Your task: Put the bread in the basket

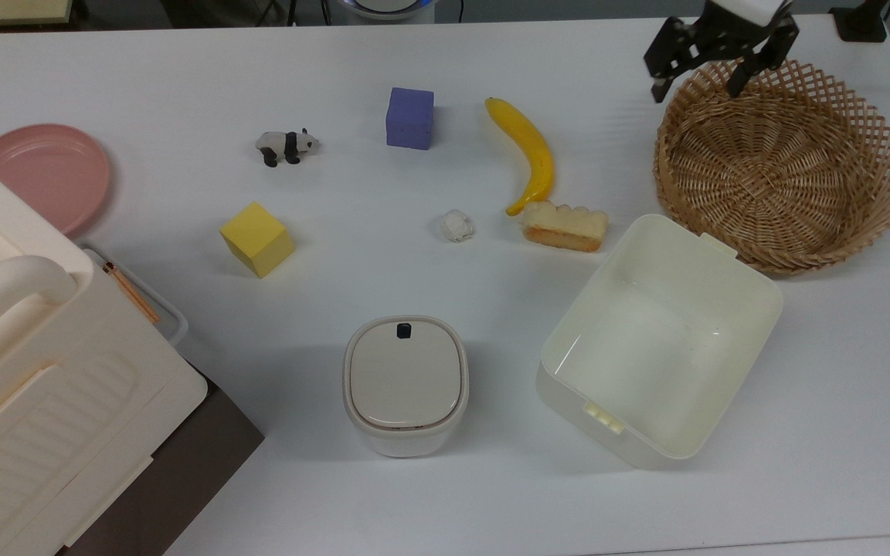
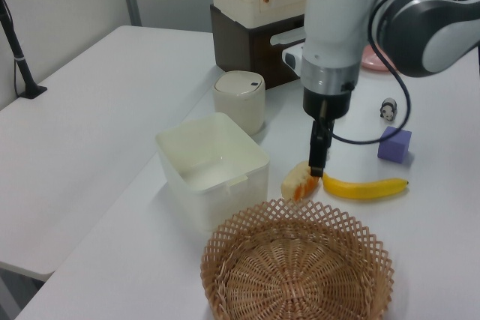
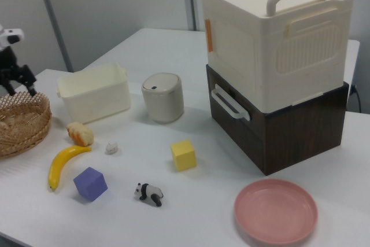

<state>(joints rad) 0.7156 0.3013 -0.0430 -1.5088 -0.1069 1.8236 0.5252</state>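
bread [image 1: 565,226] on table between banana [image 1: 528,151] and tub [image 1: 754,309], gripper [image 1: 697,68] spread empty

- A laboratory or test room is indicated: a large white table [image 1: 182,69] is set against plain grey partition panels [image 3: 115,10] with metal uprights.
- A staged test layout is suggested by the toy props spread across it: foam cubes, yellow [image 1: 256,239] and purple [image 1: 409,117], a panda figurine [image 1: 286,145] and a plastic banana [image 1: 530,153].
- A research setting is confirmed by the white-and-grey robot arm [image 2: 360,13], seen standing over the table.
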